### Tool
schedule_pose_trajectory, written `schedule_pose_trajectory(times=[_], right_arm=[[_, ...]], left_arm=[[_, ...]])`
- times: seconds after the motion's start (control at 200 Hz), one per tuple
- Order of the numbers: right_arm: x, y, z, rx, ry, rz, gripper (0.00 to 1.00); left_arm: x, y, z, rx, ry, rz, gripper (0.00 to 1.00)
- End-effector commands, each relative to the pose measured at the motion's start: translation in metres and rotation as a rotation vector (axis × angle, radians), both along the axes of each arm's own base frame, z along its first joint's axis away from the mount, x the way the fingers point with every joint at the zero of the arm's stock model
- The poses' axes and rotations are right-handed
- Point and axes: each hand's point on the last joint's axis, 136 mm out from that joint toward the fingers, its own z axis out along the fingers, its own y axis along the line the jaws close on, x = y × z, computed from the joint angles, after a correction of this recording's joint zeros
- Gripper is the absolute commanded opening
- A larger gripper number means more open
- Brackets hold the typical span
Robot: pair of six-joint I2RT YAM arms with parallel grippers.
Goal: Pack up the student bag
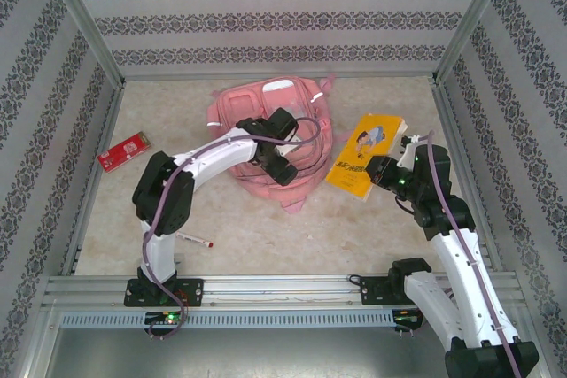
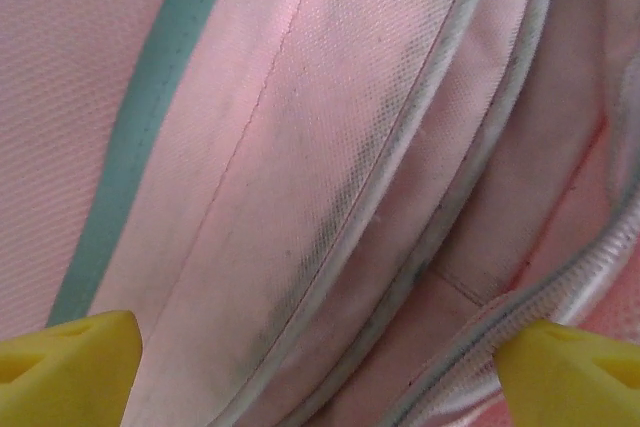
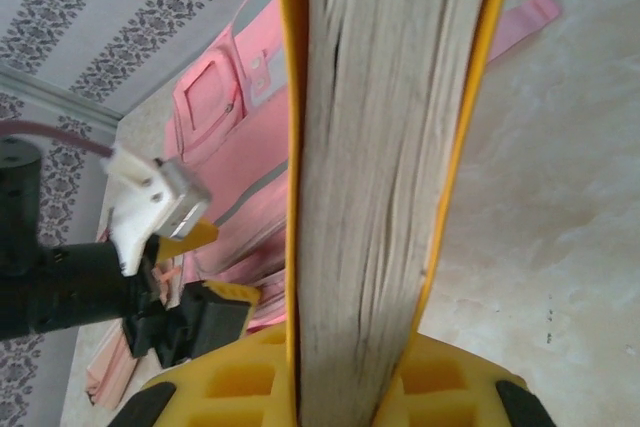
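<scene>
The student bag (image 1: 266,121), pink with pale reflective strips, lies on the table at the middle back. My left gripper (image 1: 280,164) hovers over its near side. In the left wrist view the two yellow fingertips (image 2: 70,367) stand far apart, open, close above the bag's pink fabric and zip seam (image 2: 330,177) with nothing between them. My right gripper (image 1: 383,173) is shut on a yellow-covered book (image 1: 365,155), held to the right of the bag. In the right wrist view the book's page edge (image 3: 380,147) stands upright between my yellow fingers (image 3: 220,387), with the bag (image 3: 215,117) behind it.
A small red flat pack (image 1: 124,150) lies at the far left of the table. A red and white pen (image 1: 197,241) rests near the left arm's base. Metal frame posts and patterned walls enclose the table on three sides.
</scene>
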Motion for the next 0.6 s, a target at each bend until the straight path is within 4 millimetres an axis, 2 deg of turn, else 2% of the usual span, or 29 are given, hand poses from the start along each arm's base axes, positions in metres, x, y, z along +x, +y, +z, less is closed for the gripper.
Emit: schedule_pose_trajectory(times=[0.0,0.04,0.16,0.215,0.375,0.515,0.6], right_arm=[[0.003,0.01,0.019,0.023,-0.071,0.068,0.0],[0.003,0.013,0.018,0.036,-0.061,0.078,0.0],[0.003,0.02,0.014,0.088,-0.038,0.102,0.0],[0.002,0.022,0.013,0.105,-0.032,0.112,0.0],[-0.001,0.029,0.01,0.128,-0.019,0.154,0.0],[-0.009,0.042,0.006,0.165,-0.003,0.245,0.0],[-0.016,0.049,-0.004,0.192,0.033,0.288,0.0]], left_arm=[[0.001,0.011,-0.01,0.096,0.026,-0.012,0.91],[0.008,0.014,-0.011,0.122,0.005,0.003,0.89],[0.026,0.012,-0.008,0.145,-0.052,0.019,0.69],[0.032,0.009,-0.003,0.138,-0.078,0.022,0.59],[0.044,0.002,0.013,0.108,-0.136,0.004,0.38],[0.05,0.0,0.023,0.094,-0.148,-0.014,0.01],[0.052,0.0,0.038,0.076,-0.179,-0.02,0.0]])
